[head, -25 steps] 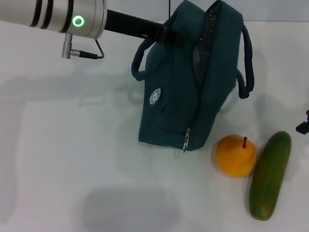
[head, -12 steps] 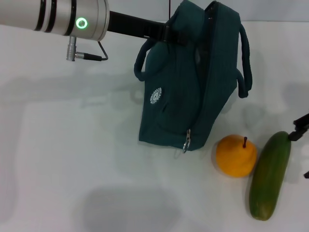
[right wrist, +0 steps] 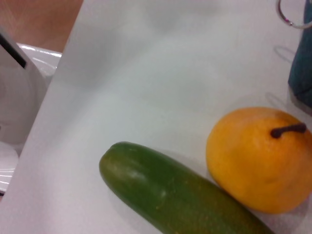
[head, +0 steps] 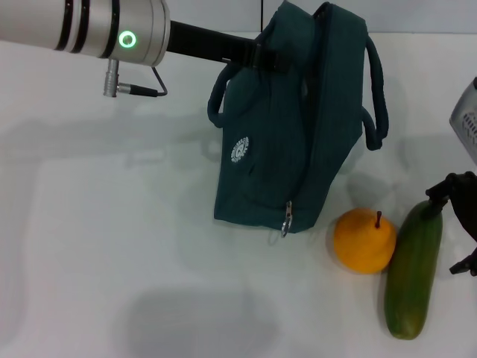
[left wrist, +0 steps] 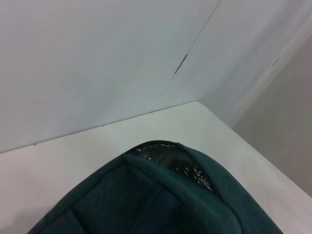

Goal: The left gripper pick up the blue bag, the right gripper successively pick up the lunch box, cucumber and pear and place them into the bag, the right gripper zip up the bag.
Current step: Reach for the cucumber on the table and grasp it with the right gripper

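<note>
Nearest you, the cucumber (head: 414,273) lies on the white table (head: 112,246), just beside the pear (head: 364,240). Your right gripper (head: 456,224) stands with fingers spread wide at the cucumber's far end, holding nothing. Farther back, the blue bag (head: 294,127) stands upright, zipper parted. Your left gripper (head: 257,58) is clamped on its top edge.

Silver wrist with green ring light (head: 128,39), black gripper.
</note>
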Controlling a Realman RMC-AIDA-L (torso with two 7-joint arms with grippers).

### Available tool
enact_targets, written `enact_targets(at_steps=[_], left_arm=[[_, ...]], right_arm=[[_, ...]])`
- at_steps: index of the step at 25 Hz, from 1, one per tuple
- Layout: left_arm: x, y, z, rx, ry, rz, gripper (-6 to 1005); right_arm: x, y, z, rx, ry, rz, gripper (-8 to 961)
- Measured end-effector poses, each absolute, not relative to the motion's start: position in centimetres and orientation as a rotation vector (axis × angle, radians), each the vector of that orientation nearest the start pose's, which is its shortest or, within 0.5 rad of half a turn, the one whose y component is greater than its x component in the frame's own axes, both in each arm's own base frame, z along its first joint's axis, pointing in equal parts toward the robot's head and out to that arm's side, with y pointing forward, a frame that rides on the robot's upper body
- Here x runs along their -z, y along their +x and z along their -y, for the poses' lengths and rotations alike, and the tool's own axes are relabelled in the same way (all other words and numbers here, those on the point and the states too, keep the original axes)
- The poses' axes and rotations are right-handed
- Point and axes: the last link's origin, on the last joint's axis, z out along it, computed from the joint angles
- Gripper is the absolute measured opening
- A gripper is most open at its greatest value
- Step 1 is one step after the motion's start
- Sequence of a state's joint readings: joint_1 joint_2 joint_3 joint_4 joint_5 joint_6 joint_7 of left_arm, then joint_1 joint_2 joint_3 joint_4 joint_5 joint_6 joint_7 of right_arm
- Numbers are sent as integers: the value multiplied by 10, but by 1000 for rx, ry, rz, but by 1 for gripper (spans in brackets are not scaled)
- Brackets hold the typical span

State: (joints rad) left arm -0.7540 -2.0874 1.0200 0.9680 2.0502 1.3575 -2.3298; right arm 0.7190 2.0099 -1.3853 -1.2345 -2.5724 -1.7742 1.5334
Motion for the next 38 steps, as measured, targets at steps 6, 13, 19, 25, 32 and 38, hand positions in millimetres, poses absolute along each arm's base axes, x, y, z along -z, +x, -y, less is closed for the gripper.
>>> enact_targets(at_steps=[6, 13, 19, 25, 32, 38], left_arm=[[-2, -139, -406, 496, -2665, 1138, 57], [-2, -139, -406, 493, -2664, 1123, 57], [-2, -144, -405, 494, -2651, 1138, 57], [-2, -145, -404, 503, -2649, 1146, 56], [1, -147, -402, 495, -2655, 1154, 56], [1, -148, -401, 492, -2655, 1157, 56]], right_arm=[[-14, 167, -350, 877, -3061, 543, 871], [-5, 164, -350, 918, -3066, 583, 871], [3, 165, -347, 956, -3067, 645, 871], [11, 166, -344, 993, -3058, 700, 870], [18, 166, -340, 1024, -3063, 729, 870], [20, 167, -338, 1037, -3073, 693, 870]])
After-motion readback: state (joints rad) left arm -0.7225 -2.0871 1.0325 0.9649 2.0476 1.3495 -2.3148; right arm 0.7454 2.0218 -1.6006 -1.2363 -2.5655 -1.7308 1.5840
